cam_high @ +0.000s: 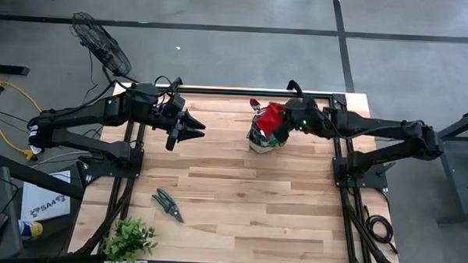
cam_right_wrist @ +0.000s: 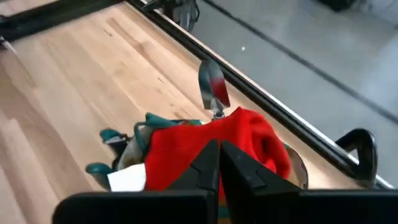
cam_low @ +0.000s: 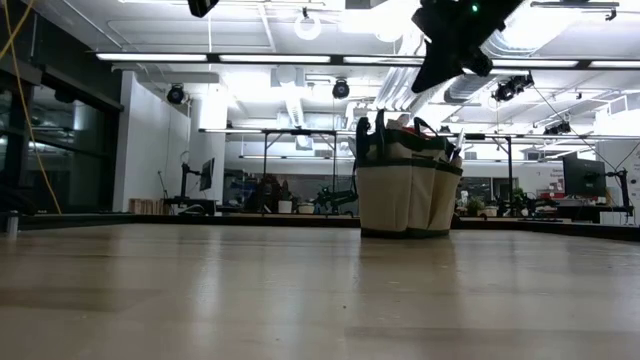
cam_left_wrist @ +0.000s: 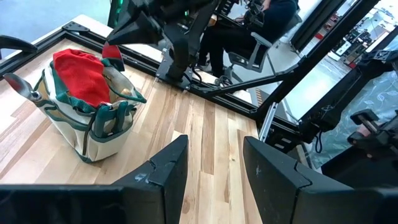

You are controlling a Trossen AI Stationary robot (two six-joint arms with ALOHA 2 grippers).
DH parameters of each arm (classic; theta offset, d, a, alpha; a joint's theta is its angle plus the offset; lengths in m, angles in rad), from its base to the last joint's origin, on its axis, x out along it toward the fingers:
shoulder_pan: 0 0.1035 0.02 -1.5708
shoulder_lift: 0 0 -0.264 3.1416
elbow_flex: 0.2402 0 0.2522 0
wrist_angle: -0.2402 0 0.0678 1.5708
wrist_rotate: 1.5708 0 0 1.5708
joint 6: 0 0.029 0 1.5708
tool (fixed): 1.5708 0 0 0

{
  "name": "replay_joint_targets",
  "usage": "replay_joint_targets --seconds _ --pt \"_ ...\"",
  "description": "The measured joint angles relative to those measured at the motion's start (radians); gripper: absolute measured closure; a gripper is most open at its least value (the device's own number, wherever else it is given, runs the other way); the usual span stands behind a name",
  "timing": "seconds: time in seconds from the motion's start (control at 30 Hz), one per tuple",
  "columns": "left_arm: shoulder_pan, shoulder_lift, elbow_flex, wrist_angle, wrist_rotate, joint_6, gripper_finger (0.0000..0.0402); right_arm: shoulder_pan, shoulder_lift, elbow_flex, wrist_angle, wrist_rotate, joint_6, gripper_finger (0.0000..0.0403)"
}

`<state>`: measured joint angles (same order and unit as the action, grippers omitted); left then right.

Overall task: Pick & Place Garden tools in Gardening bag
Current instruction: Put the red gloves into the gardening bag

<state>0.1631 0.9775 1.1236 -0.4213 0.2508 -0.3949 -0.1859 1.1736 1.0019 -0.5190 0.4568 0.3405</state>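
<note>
The beige gardening bag [cam_high: 257,142] stands on its base at the table's far middle, also in the low view [cam_low: 408,190]. A red bundle [cam_right_wrist: 249,140] fills its top, and a metal trowel blade [cam_right_wrist: 211,87] sticks up from its far rim. My right gripper [cam_right_wrist: 219,155] hovers shut just above the bundle, clear of the bag in the low view [cam_low: 432,70]. My left gripper [cam_left_wrist: 214,168] hangs open to the bag's left, above the table, with nothing between its fingers. One pair of green-handled pruning shears [cam_high: 167,205] lies flat near the table's front left.
A leafy green plant [cam_high: 129,239] stands at the near left corner. Black frame rails [cam_high: 243,91] run along the table's far edge and sides. Bare wood lies between the shears and the bag. A person sits on a chair [cam_left_wrist: 249,37] beyond the table.
</note>
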Motion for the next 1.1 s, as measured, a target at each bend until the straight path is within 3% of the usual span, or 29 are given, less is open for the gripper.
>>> replay_joint_targets --seconds 0.13,0.37,0.57,0.87,1.1 --pt "0.000 0.000 0.000 0.000 -0.001 0.000 0.0249 -0.055 0.047 0.132 -0.137 -0.070 0.042 0.0400" --pt "0.000 0.000 0.000 0.000 -0.008 0.000 0.0249 -0.208 0.185 0.390 -0.397 -0.323 0.130 0.0401" --pt "0.000 0.000 0.000 0.000 -0.011 0.000 0.0249 -0.254 0.302 0.447 -0.479 -0.426 0.123 0.0401" --pt "0.000 0.000 0.000 -0.001 -0.011 0.001 0.0249 -0.237 0.427 0.447 -0.586 -0.436 0.125 0.0401" --pt "0.000 0.000 0.000 -0.031 -0.010 0.001 0.0249 -0.230 0.454 0.447 -0.627 -0.428 0.128 0.0401"
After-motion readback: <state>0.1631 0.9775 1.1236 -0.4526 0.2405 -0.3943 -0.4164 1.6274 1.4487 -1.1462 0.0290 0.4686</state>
